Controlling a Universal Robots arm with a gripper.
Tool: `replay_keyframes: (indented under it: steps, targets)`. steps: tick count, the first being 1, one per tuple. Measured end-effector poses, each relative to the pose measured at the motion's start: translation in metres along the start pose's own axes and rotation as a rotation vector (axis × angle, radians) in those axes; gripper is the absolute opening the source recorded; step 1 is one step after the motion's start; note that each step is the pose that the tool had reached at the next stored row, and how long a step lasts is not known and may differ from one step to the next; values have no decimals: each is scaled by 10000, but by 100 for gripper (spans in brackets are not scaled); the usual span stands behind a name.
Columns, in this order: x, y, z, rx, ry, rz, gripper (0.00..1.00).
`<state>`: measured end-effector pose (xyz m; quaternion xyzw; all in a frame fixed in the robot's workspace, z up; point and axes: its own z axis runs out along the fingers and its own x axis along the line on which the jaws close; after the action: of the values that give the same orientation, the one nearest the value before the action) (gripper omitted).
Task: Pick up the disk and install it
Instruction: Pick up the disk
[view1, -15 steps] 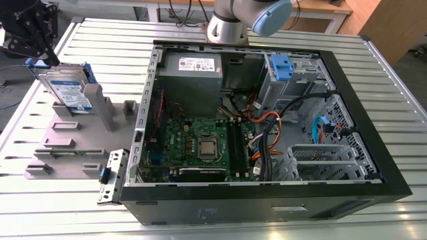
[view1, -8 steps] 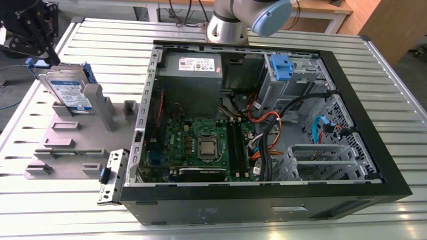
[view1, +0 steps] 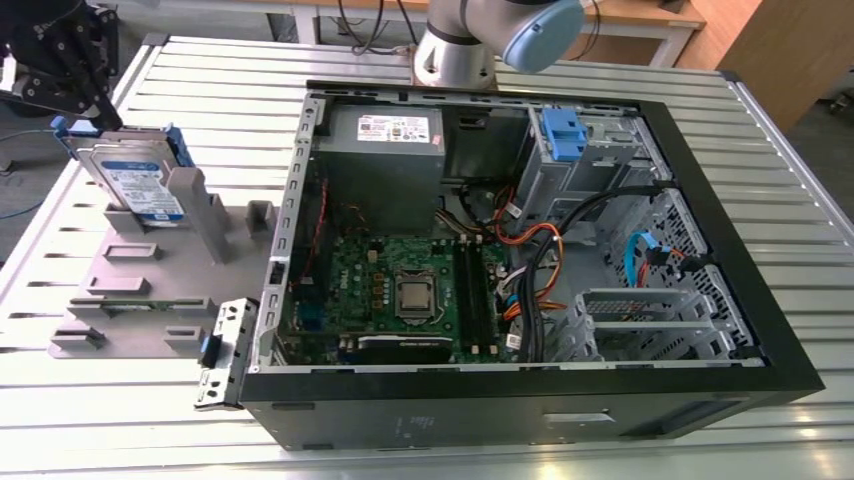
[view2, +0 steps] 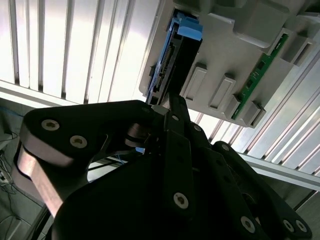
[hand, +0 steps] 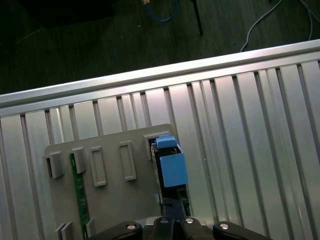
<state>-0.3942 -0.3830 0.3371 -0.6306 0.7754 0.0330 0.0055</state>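
At the exterior view's far left, beside the open PC case, the disk stands on edge in a grey holder, label side twd the camera. It's a flat rectangular silver-metal body w/ a white-and-blue label & blue plastic rails, blue bits showing at its top corners. In the second wrist view the disk is seen edge-on, a thin dark slab w/ a connector row along one end & a blue rail cap. In the first wrist view the disk shows mostly as a blue plastic block over a dark edge. The holder is matte grey, a flat plate w/ raised rectangular slots & posts. A green circuit strip sits in one of its slots, also visible in the second wrist view. The surface is ribbed aluminium slats, shiny, w/ long parallel grooves. The case is a black frame w/ perforated grey metal, a green board & cable bundles inside. The tool is matte black, made of bolted link plates w/ round screw heads. In the exterior view it hangs right at the disk's upper far end, by the blue rail. In both wrist views the tool meets the disk's end, touching or just short of it. The tool is closed; can't tell if it's gripping the disk.
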Motion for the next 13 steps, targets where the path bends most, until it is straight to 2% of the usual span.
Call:
replay_keyframes:
  steps: [8,9,10,11,12,13]
  targets:
    - [0,0,1,2,0,-1,11]
    - [0,0,1,2,0,-1,17]
    - [0,0,1,2,0,-1,17]
    - [0,0,1,3,-1,-1,23]
    - [0,0,1,3,-1,-1,23]
    - [0,0,1,2,0,-2,29]
